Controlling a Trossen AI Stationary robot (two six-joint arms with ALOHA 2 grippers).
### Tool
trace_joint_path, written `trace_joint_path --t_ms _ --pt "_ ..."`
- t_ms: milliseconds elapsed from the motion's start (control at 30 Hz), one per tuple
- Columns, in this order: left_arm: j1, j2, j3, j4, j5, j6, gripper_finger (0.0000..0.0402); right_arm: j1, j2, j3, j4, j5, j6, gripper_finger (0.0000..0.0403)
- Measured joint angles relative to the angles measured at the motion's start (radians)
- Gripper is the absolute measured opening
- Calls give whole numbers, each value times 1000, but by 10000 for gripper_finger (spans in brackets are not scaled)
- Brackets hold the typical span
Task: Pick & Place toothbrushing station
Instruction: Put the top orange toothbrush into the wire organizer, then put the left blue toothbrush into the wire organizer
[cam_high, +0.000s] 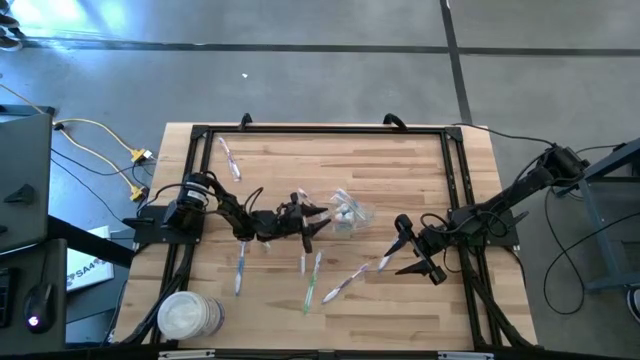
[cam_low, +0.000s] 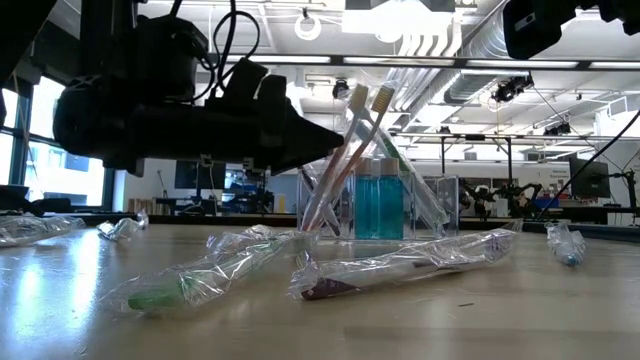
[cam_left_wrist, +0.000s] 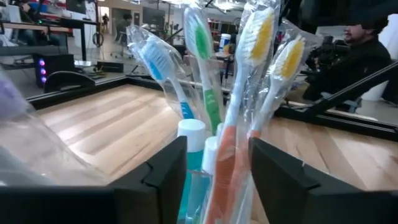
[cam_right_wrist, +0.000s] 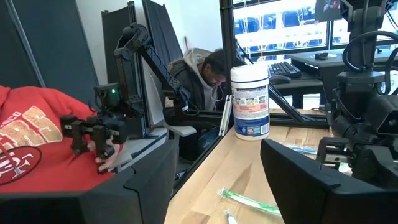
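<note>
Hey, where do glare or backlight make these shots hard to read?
Low view: bright ceiling lights and windows behind turn the left pincer into a silhouette, and the clear plastic wrapped toothbrushes glint. High view: a bright patch on the grey floor. Left wrist view: the nearest crinkled clear wrap is blurred.

A white wipes canister (cam_high: 187, 318) lies at the wooden table's (cam_high: 400, 170) front-left corner. Yellow cables (cam_high: 100, 150) trail across the floor beyond its left edge, and a person in a red shirt (cam_right_wrist: 34, 146) sits beyond the front edge.
</note>
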Motion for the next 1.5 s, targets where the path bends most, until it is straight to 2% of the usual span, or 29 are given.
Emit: trace_joint_path --t_ms 167,567,800,967,1100,1233,1367,1500 --pt "0 0 0 1 0 0 186 0 0 0 -3 0 1 226" --pt "-6 -47 0 3 4 50 187 0 0 0 -9 0 3 226" --pt "-38 -95 0 3 6 158 187 0 0 0 -16 0 4 226" --pt "-78 -126 0 -14 23 309 187 0 0 0 -16 0 4 226" --pt "-123 -170 0 -143 37 426 187 0 0 0 -16 0 4 226" --pt "-161 -245 -1 -292 13 456 187 0 0 0 -16 0 4 226" --pt "-179 -362 0 -524 10 423 187 0 0 0 -16 0 4 226" --pt "-184 -507 0 -796 42 303 187 0 0 0 -16 0 4 226"
